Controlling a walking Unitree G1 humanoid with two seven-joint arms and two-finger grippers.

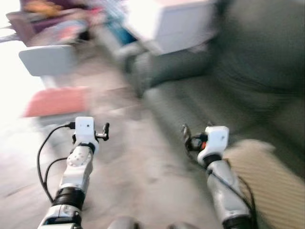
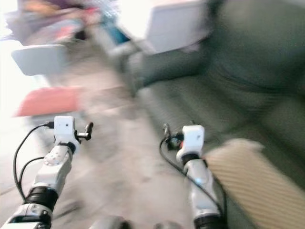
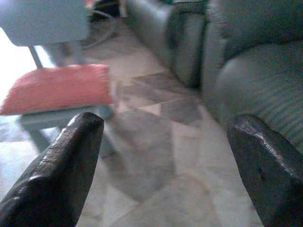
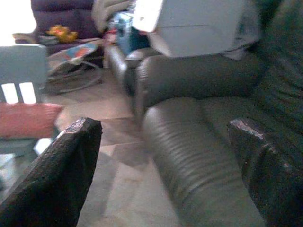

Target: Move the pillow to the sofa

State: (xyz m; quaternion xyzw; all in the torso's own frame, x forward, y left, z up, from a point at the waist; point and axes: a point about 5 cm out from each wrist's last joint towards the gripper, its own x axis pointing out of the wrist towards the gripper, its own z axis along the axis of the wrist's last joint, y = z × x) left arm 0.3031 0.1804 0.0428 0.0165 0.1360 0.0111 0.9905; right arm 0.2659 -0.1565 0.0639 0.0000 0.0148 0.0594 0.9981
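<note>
A red pillow [image 1: 57, 101] lies on the seat of a small grey chair [image 1: 47, 59] at the left, ahead of me. The dark grey-green sofa [image 1: 214, 100] runs along the right. My left gripper [image 1: 105, 132] is held out over the floor, open and empty; in the left wrist view the pillow [image 3: 57, 87] sits beyond its left finger [image 3: 61, 170]. My right gripper [image 1: 187, 136] is open and empty near the sofa's front edge, and its wrist view looks along the sofa seat [image 4: 189, 142]. The head views are blurred.
A beige striped cushion [image 1: 267, 181] lies on the sofa by my right forearm. A white box [image 1: 167, 21] rests on the sofa's far armrest. A purple couch [image 4: 61, 9] and a baby bouncer [image 4: 71, 54] stand at the back. Tiled floor [image 1: 138, 162] lies between chair and sofa.
</note>
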